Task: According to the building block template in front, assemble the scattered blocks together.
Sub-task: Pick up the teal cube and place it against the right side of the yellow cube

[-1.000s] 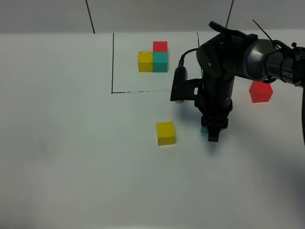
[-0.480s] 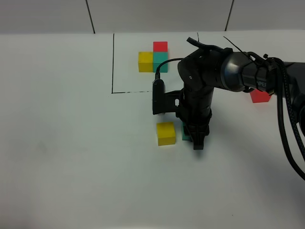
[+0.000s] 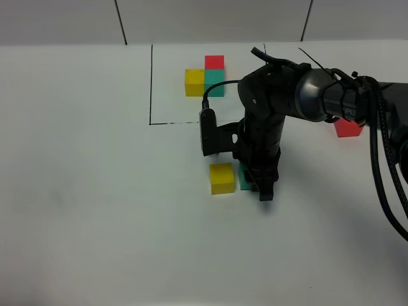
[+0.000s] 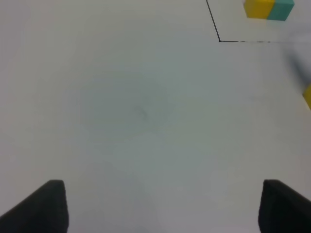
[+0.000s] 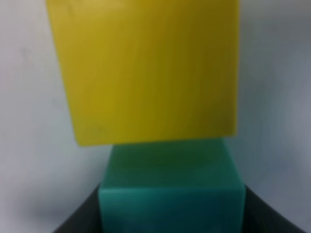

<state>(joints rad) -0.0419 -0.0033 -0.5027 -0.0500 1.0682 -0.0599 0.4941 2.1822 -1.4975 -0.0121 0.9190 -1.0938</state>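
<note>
1. The tabletop point(image 3: 95, 191) was plain white.
2. The template point(image 3: 205, 80) showed yellow, teal and red cubes inside a thin black outline point(image 3: 152, 83).
3. Of the loose blocks, the yellow cube point(image 3: 222, 178) was bright and plain, the teal cube point(image 5: 170, 189) a flat blue-green, the red cube point(image 3: 348, 129) a solid red.
4. The right arm point(image 3: 274, 108) was plain black.

The right arm point(image 3: 280, 111) is glossy black with a rounded joint housing point(image 3: 306, 95). Beside that housing sits small white lettering point(image 3: 349, 110), below it a slim black camera box point(image 3: 208, 132), beyond it thick braided cables point(image 3: 380, 167).
</note>
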